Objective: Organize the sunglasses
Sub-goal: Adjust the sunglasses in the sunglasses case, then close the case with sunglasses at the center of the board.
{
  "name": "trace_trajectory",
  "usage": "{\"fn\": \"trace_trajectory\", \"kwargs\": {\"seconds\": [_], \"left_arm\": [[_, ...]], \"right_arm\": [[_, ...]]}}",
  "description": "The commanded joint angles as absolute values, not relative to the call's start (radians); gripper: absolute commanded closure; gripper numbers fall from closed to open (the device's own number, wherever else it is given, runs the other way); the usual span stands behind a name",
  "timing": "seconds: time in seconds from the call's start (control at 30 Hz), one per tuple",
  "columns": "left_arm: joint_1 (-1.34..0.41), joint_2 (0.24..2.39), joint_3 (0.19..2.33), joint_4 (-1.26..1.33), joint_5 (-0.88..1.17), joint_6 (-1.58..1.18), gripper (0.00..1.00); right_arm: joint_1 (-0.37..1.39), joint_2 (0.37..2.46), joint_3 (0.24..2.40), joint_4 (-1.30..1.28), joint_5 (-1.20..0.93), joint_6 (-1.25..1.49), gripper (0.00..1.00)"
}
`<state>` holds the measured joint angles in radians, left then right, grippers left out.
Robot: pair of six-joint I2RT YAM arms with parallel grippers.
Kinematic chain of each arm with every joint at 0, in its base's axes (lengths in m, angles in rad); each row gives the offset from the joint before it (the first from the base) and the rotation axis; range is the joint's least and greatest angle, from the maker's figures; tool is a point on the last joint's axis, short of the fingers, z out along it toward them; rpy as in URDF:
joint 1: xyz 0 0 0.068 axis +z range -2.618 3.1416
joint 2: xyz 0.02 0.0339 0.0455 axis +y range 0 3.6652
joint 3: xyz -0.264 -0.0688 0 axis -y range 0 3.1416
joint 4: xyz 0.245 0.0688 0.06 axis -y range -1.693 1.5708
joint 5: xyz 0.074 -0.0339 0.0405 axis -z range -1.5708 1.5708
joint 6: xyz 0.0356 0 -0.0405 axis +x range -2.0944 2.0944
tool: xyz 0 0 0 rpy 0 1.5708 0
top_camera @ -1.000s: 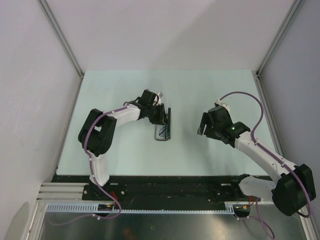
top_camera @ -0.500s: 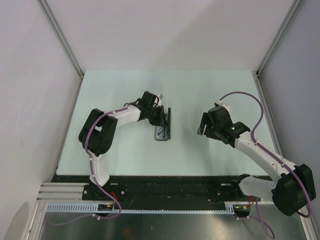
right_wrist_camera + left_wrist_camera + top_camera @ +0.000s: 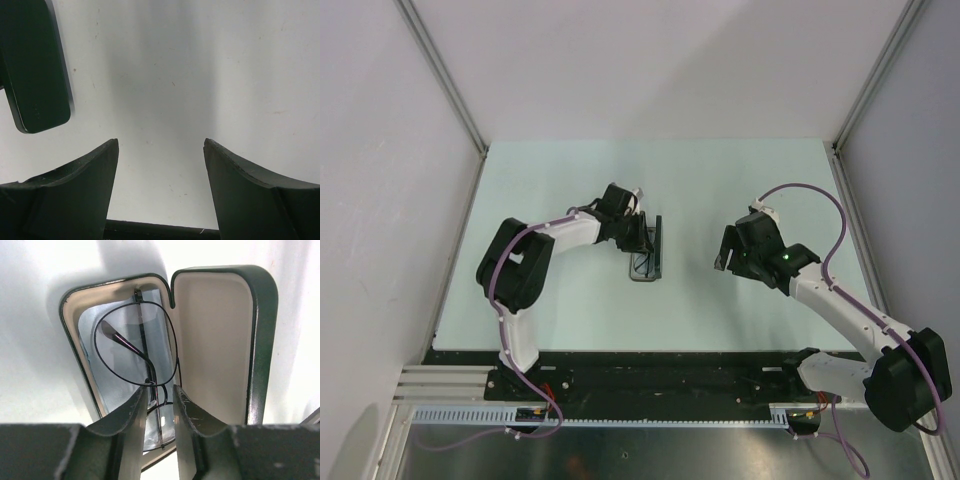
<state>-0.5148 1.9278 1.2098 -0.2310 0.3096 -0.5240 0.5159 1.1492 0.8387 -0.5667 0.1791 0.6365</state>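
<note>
The left gripper [image 3: 160, 396] has its jaws nearly together, just over the bridge of the sunglasses [image 3: 136, 342], which lie inside the open case [image 3: 220, 340] on the table [image 3: 570, 180]. The right gripper [image 3: 161, 145] holds its jaws wide apart over bare table, touching nothing.

2 white arms with black joints, purple cables, and dark curved pincer fingers [image 3: 75, 195].
</note>
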Motion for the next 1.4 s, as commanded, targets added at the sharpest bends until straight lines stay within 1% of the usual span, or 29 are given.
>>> {"fn": "trace_trajectory", "kwargs": {"seconds": [0.0,0.1,0.23,0.5,0.73,0.8,0.9,1.0,1.03,1.1,1.17,1.23,1.3,1.37], "left_arm": [[-0.517,1.868,1.209,-0.227,0.314,-0.534,0.66],[-0.517,1.858,1.21,-0.227,0.319,-0.538,0.62],[-0.517,1.838,1.215,-0.227,0.325,-0.541,0.59],[-0.505,1.77,1.197,-0.232,0.295,-0.548,0.58],[-0.462,1.681,1.099,-0.238,0.196,-0.555,0.59],[-0.443,1.657,1.068,-0.235,0.138,-0.569,0.58],[-0.423,1.599,0.984,-0.227,0.028,-0.633,0.54],[-0.4,1.552,0.878,-0.114,0.037,-0.669,0.52],[-0.394,1.546,0.836,-0.086,0.069,-0.672,0.52],[-0.374,1.542,0.813,-0.034,0.109,-0.676,0.52],[-0.367,1.545,0.79,-0.003,0.164,-0.683,0.52],[-0.357,1.533,0.729,0.112,0.189,-0.709,0.58],[-0.356,1.522,0.683,0.217,0.213,-0.767,0.6],[-0.356,1.528,0.657,0.245,0.233,-0.79,0.62]], "right_arm": [[0.523,1.143,0.877,-0.555,0.207,0.653,0.26],[0.526,1.146,0.876,-0.555,0.207,0.653,0.26],[0.531,1.144,0.876,-0.554,0.207,0.655,0.26],[0.541,1.152,0.877,-0.543,0.21,0.657,0.25],[0.561,1.166,0.877,-0.489,0.186,0.649,0.25],[0.578,1.176,0.877,-0.445,0.169,0.646,0.25],[0.595,1.207,0.877,-0.355,0.127,0.643,0.25],[0.604,1.262,0.877,-0.237,0.066,0.637,0.25],[0.609,1.281,0.877,-0.177,0.039,0.637,0.25],[0.615,1.314,0.877,-0.112,0.011,0.634,0.25],[0.62,1.376,0.899,-0.039,-0.055,0.63,0.3],[0.632,1.46,0.942,-0.029,-0.086,0.604,0.37],[0.647,1.515,1.01,-0.043,-0.086,0.574,0.39],[0.67,1.558,1.031,-0.029,-0.066,0.574,0.41]]}}
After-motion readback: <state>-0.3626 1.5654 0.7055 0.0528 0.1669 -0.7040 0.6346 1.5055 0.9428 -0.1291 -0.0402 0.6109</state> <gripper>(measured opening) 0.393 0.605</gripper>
